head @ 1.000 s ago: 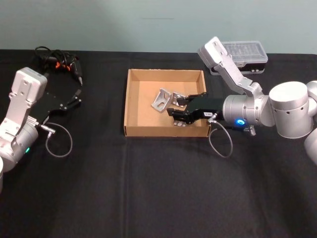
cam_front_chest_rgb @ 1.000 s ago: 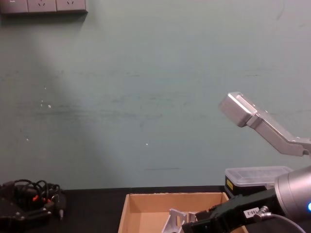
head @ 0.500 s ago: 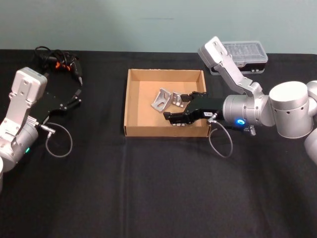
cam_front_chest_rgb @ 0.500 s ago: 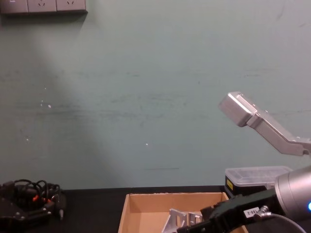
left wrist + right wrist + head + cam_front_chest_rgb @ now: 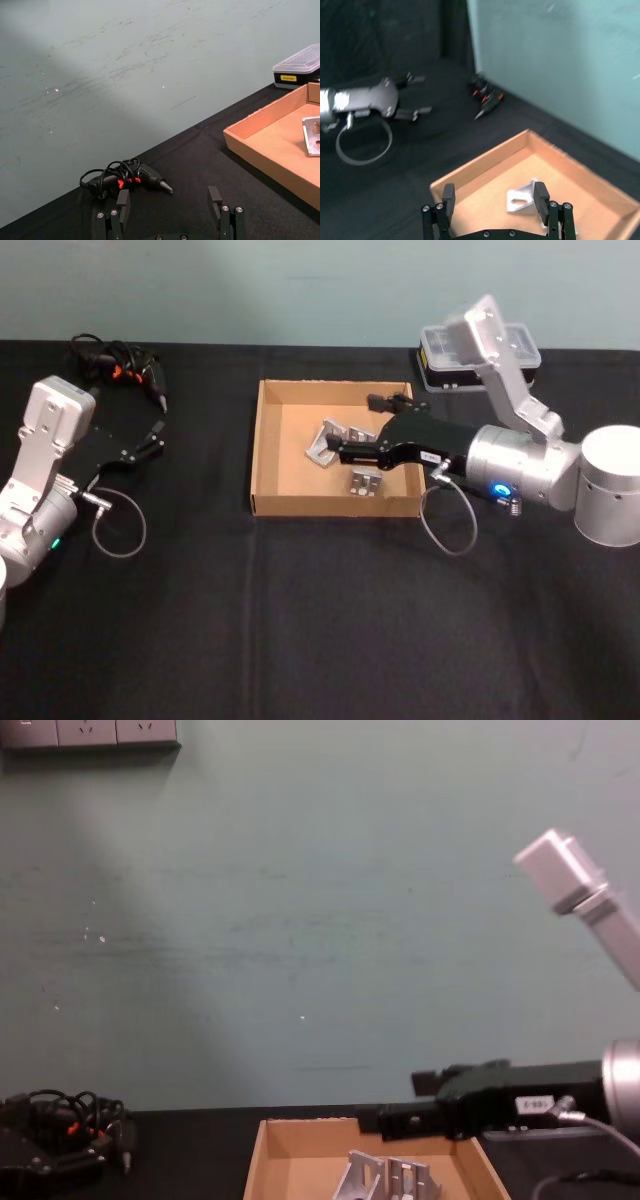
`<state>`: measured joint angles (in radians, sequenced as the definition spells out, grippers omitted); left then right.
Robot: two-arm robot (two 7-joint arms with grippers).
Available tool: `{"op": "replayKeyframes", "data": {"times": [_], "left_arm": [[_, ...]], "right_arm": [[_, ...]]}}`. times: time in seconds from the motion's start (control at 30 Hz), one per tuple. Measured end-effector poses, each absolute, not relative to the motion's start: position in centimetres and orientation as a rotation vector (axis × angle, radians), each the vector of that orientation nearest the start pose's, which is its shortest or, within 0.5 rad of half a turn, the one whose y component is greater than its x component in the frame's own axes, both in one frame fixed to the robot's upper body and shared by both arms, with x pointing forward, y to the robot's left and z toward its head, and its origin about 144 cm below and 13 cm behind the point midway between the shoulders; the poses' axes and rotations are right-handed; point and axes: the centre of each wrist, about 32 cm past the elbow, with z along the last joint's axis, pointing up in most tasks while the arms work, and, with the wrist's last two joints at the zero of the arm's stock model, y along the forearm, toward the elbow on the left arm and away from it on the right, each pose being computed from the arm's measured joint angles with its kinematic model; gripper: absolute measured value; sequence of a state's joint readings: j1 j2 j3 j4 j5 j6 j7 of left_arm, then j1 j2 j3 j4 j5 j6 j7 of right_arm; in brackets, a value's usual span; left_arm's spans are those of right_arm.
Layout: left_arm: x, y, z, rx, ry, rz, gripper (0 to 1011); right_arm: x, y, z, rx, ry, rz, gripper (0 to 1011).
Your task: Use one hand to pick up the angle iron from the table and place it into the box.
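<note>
My right claw [image 5: 352, 426] is hanging open above the box [image 5: 264, 455] | angle iron [image 5: 366, 482] is lying by the near wall | risk: bumping that wall while pulling out.

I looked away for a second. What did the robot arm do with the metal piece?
The right gripper let go of an angle iron, which lies in the box, then rose, open. The other brackets stayed put, and so did the left gripper.
</note>
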<state>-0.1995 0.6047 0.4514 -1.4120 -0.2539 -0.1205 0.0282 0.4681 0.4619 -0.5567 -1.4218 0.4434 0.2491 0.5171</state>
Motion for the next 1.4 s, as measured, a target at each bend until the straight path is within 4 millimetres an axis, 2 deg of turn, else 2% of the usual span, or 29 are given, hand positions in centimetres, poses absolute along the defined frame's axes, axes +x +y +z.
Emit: {"op": "replayKeyframes", "data": {"times": [0.3, 0.67, 1.4], "left_arm": [[48.9, 31.0, 114.0, 0.304, -0.285, 1.248, 1011], [48.9, 31.0, 114.0, 0.304, -0.285, 1.248, 1011], [48.9, 31.0, 114.0, 0.305, -0.285, 1.248, 1011]], "right_arm": [[51.8, -23.4, 121.1, -0.147, 0.025, -0.857, 1003], [49.2, -23.6, 119.3, -0.145, 0.021, -1.072, 1003], [49.1, -23.6, 119.2, -0.149, 0.022, -1.082, 1003]]}}
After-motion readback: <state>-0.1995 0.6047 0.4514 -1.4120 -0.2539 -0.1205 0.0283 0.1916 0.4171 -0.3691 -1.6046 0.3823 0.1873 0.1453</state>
